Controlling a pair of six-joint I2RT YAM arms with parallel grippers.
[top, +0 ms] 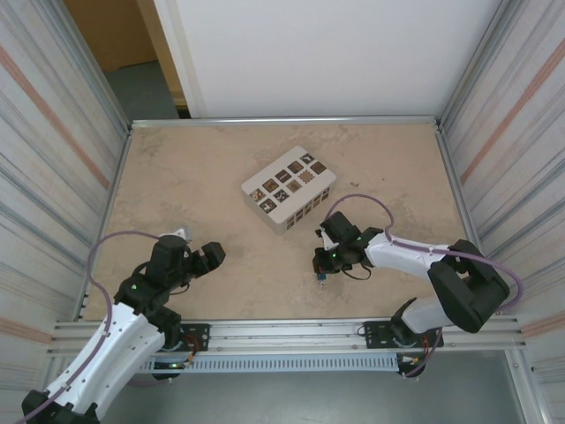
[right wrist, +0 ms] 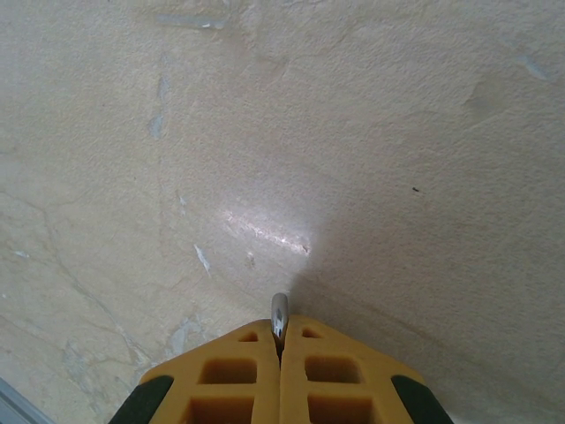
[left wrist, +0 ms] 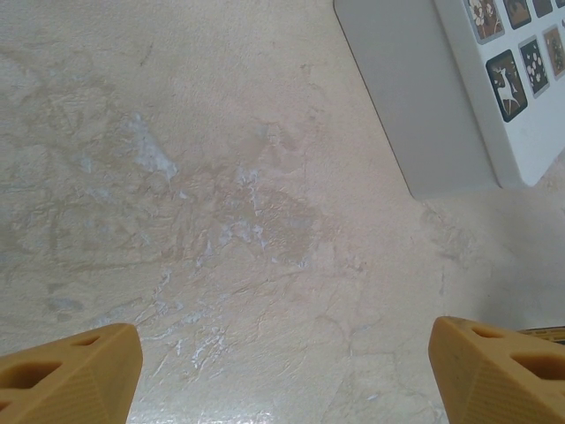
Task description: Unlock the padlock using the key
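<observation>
My right gripper (top: 322, 262) is low over the table, right of centre, with its jaws pressed together. A thin rounded silvery metal piece (right wrist: 279, 315) pokes out between its fingertips (right wrist: 256, 340). In the top view a tiny blue body, the padlock (top: 324, 276), sits right at those fingertips, so the metal looks like its shackle. I cannot make out the key anywhere. My left gripper (top: 212, 256) is near the front left, jaws wide apart over bare table (left wrist: 287, 353), with nothing between the fingers (left wrist: 79, 358).
A white box with dark patterned squares (top: 290, 188) stands at the table's middle back, and its corner (left wrist: 424, 97) shows at the upper right of the left wrist view. Metal walls close in the left, right and back sides of the tan table (top: 194, 177).
</observation>
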